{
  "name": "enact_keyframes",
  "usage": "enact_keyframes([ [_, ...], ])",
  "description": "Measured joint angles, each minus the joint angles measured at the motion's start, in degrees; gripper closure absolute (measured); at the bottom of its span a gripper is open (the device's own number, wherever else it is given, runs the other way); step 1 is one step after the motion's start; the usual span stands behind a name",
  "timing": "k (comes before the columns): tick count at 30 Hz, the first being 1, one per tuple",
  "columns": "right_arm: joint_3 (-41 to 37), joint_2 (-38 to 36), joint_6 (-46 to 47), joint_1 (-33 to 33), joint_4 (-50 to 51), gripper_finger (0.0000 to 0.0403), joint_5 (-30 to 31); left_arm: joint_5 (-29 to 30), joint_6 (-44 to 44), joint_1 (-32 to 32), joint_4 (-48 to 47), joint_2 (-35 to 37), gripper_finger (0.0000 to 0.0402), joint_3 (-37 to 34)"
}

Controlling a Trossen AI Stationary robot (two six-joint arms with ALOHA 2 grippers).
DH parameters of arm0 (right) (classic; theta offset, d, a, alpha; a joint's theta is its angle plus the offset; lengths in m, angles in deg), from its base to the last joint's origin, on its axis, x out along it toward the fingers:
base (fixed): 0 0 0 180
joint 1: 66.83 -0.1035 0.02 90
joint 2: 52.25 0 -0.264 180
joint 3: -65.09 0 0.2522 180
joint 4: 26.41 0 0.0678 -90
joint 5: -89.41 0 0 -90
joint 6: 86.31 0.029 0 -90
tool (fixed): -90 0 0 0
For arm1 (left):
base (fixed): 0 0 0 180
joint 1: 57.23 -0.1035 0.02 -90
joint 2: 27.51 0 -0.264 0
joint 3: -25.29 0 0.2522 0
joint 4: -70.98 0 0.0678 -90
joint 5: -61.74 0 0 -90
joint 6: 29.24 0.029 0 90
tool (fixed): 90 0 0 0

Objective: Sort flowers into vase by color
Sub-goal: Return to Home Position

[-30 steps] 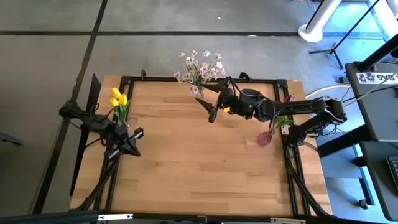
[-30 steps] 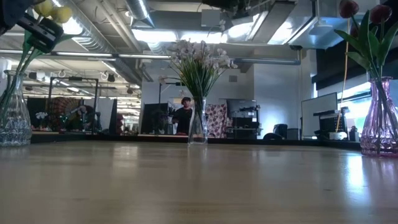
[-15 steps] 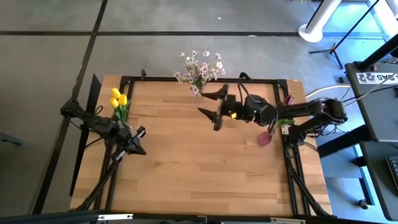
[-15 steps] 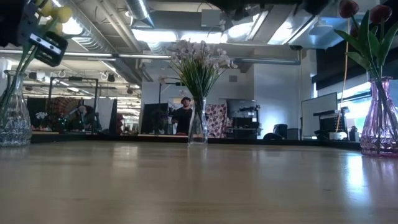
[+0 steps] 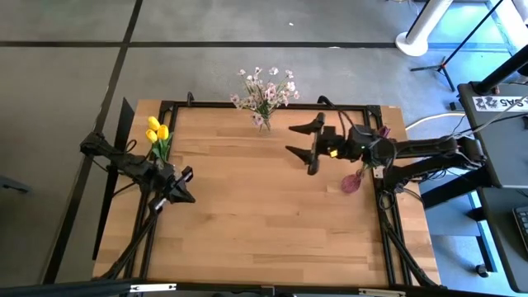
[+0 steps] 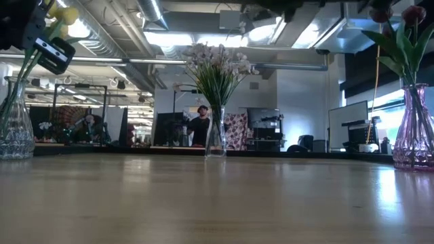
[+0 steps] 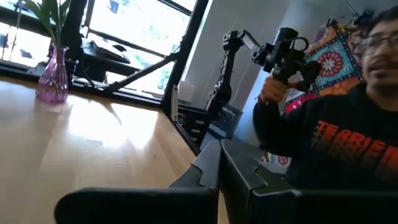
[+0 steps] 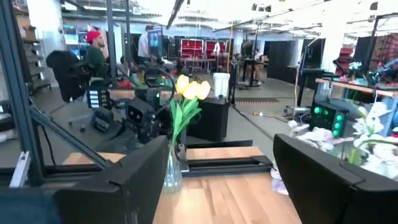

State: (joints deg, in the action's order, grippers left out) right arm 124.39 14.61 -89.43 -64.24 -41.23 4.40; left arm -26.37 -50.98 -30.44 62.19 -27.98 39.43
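Observation:
Yellow tulips [image 5: 157, 130] stand with their stems in a clear vase [image 6: 13, 129] at the table's left edge. Pale pink-white blossoms [image 5: 264, 89] stand in a clear vase [image 6: 215, 132] at the far edge. Maroon tulips [image 6: 413, 15] stand in a pink vase [image 5: 352, 182] at the right. My right gripper [image 5: 304, 143] hovers open and level above the table between the blossoms and the pink vase, with nothing between its fingers. My left gripper [image 5: 178, 189] is shut and empty, just nearer than the yellow tulips.
A black frame [image 5: 247, 106] runs around the wooden tabletop [image 5: 264, 214], whose middle and near parts are bare. A person [image 7: 336, 137] sits beyond the table's right side, handling a control arm. More people and desks show in the room behind.
My right gripper has drawn back from the blossoms toward the table's right edge, staying open and empty. The flowers and vases have kept still.

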Motion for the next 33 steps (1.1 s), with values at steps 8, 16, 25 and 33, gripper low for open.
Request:
enact_keyframes([
  [8,0.0,-3.83,11.59,0.01,-6.78,0.0114,-8.51,-0.02,-0.19,0.0,0.02,0.0,0.0398,0.04],
  [16,0.1,-12.56,13.33,-4.93,-11.01,0.0114,-25.9,-0.02,-0.19,0.0,0.02,0.0,0.0398,0.06],
  [25,0.02,-15.29,-1.48,-29.6,9.31,0.0114,-19.19,-0.02,-0.19,0.0,0.02,0.0,0.0398,0.06],
  [33,2.18,-20.56,2.91,-48.28,32.1,0.0114,-9.57,-0.04,-0.19,-0.02,0.04,0.0,0.0398,0.08],
])
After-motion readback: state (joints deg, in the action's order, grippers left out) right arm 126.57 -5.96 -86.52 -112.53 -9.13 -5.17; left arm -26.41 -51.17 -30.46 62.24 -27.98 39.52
